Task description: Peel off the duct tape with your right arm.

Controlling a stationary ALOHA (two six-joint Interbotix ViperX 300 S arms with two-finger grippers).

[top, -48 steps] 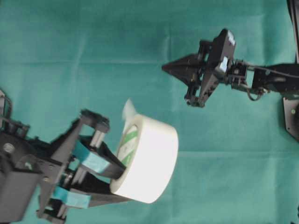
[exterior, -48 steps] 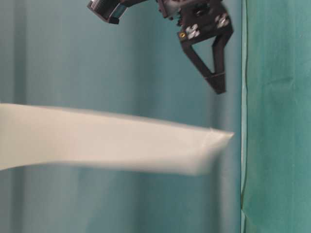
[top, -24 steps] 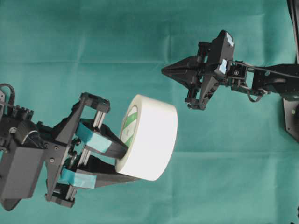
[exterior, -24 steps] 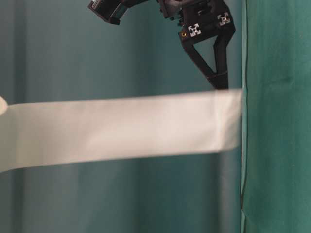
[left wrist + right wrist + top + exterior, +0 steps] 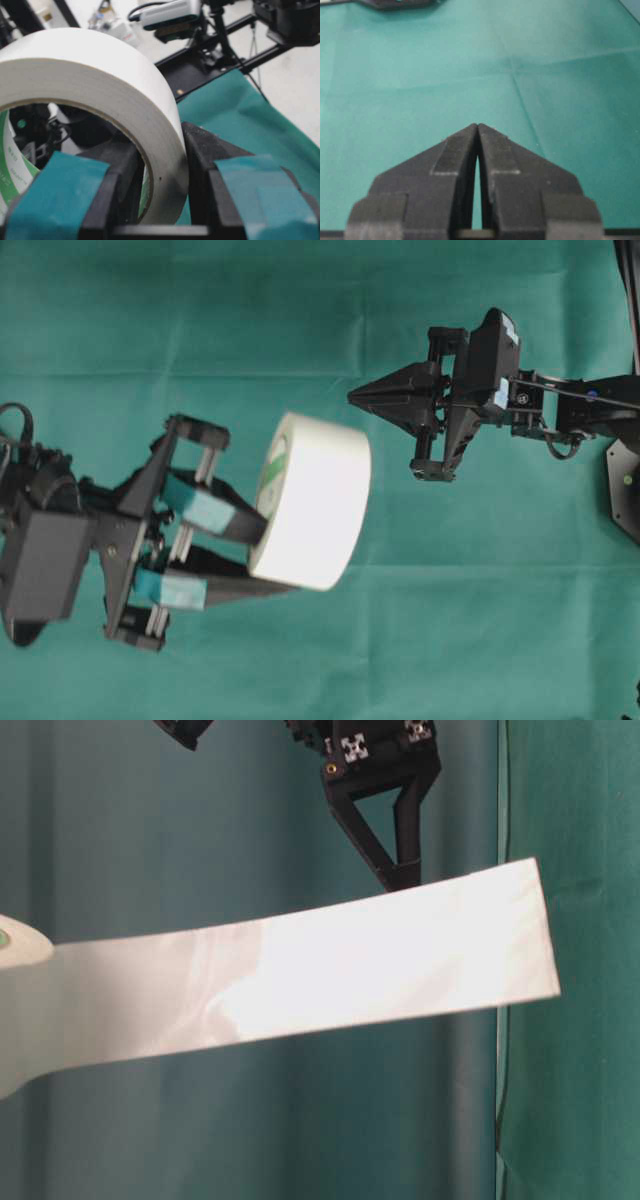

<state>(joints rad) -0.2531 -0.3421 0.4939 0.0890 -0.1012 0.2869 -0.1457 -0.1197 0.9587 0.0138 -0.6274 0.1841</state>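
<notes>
The duct tape is a wide white roll with a green-printed core, held in the air on its side. My left gripper, with teal pads, is shut on the roll's wall, one finger inside the core and one outside. My right gripper hangs just up and right of the roll, apart from it, its black pointed fingers pressed together on nothing. In the table-level view the tape's loose strip is a broad white band crossing in front of the right gripper. The loose strip end shows clearly.
Green cloth covers the table all round. The right arm's black base sits at the right edge. A black frame and a camera unit stand behind the roll in the left wrist view.
The left gripper moved the roll level, toward the top of the overhead view. The loose flap seen a second ago still shows. The right gripper drifted slightly right and stayed shut.
</notes>
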